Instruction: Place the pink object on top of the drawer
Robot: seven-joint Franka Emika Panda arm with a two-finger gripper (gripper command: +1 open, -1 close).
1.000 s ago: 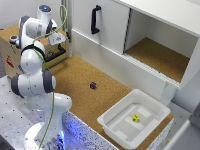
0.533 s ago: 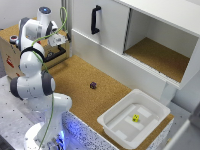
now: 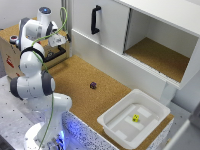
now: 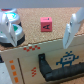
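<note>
The pink object (image 4: 46, 24) is a small cube resting on the cork-textured top of the drawer (image 4: 30, 42). This is a light-brown wooden box with a black handle (image 4: 50, 67) on its front. In the wrist view my gripper (image 4: 42, 31) is open, with its fingers (image 4: 72, 27) either side of the cube and apart from it. In the exterior view the gripper (image 3: 59, 41) hovers over the drawer (image 3: 12, 50) at the exterior view's left. The cube is hidden there.
A large white cabinet (image 3: 115, 35) with a vertical black handle (image 3: 95, 20) and an open compartment stands at the back. A small dark object (image 3: 93, 85) lies on the cork table. A white bin (image 3: 112, 125) holds a yellow object (image 3: 135, 118).
</note>
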